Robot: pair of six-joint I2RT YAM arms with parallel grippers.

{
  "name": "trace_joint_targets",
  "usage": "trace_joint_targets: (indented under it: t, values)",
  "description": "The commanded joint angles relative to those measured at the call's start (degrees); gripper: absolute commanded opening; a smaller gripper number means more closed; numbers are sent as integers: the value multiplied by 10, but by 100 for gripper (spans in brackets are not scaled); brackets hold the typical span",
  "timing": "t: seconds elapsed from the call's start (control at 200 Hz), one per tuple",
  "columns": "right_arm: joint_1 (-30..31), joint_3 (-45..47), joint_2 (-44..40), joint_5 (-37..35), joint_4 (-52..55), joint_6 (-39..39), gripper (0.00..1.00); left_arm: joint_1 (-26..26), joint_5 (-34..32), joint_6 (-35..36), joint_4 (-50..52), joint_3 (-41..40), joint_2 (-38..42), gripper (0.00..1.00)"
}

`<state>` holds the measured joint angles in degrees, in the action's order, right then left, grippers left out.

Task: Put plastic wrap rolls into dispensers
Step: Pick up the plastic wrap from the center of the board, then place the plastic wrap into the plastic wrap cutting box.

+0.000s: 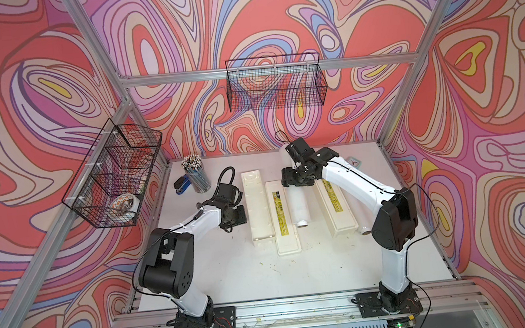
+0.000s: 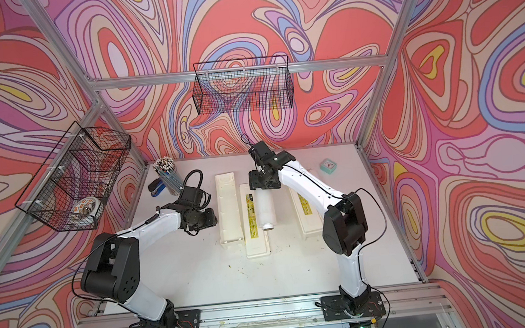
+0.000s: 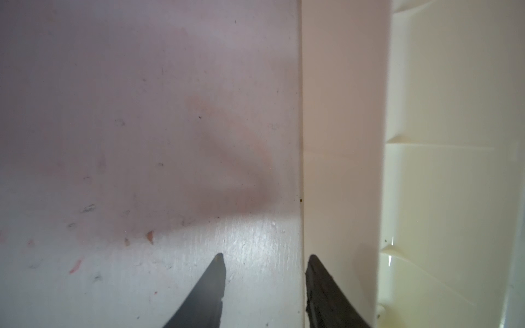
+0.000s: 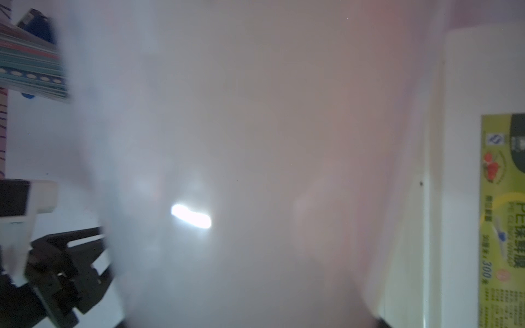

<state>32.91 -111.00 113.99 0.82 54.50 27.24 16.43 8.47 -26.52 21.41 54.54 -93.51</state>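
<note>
We see one wrap roll (image 1: 297, 202) held off the table (image 1: 264, 275) between the open box (image 1: 257, 204) and the shut box (image 1: 340, 211), clamped by the right gripper (image 1: 297, 183). The other roll (image 1: 363, 226) lies beside the shut box. The left gripper (image 3: 265, 255), fingers apart and empty, sits by the open box's outer wall.

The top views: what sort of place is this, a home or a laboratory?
Probably a robot test cell, not a home: a left arm and a right arm bolted to a metal rail, an aluminium frame around the white table, and swirl-printed walls.
</note>
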Motion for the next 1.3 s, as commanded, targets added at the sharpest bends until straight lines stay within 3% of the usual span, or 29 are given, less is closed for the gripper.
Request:
trace_joint_targets:
  t: [0.0, 0.19, 0.451, 0.786, 1.087, 1.297]
  values:
    - [27, -72, 34, 38, -69, -5, 24, -4, 10, 5, -22, -12, 8, 48]
    - [56, -169, 120, 53, -81, 6, 24, -6, -36, 22, 18, -1, 28, 48]
    - [71, -159, 163, 63, -166, 25, 24, -26, -52, 30, 51, 12, 57, 48]
    - [80, -199, 168, 62, -143, 74, 23, -31, -49, 38, 68, 19, 60, 49]
    - [82, -173, 199, 54, -157, 89, 20, -33, -51, 38, 78, 32, 49, 49]
    - [98, -132, 198, 26, -155, 87, 25, -37, -50, 34, 82, 44, 56, 51]
